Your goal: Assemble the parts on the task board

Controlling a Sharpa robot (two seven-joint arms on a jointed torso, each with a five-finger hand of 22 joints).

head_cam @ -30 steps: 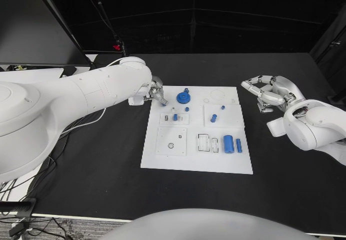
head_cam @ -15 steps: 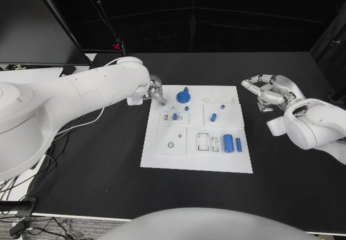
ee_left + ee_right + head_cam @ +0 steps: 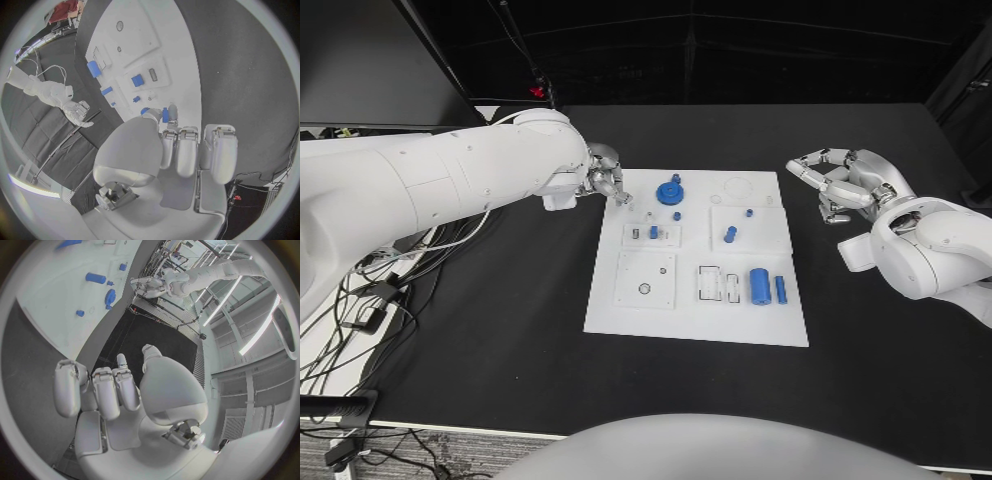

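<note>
Both hands off the white board, the left holding a small blue part.

Left hand, upper left of centre beside the board's far-left corner: fingers curled in, a small blue part pinched between thumb and finger. Blue parts in the board's upper and right sections: round knob, cylinder. Right hand, upper right, over black table: fingers curled, empty.

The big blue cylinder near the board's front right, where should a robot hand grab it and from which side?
Grip the cylinder across its middle, coming from above. It lies flat, its long axis running front to back, so fingers should close on its left and right sides, likely minding the small rod alongside.
</note>
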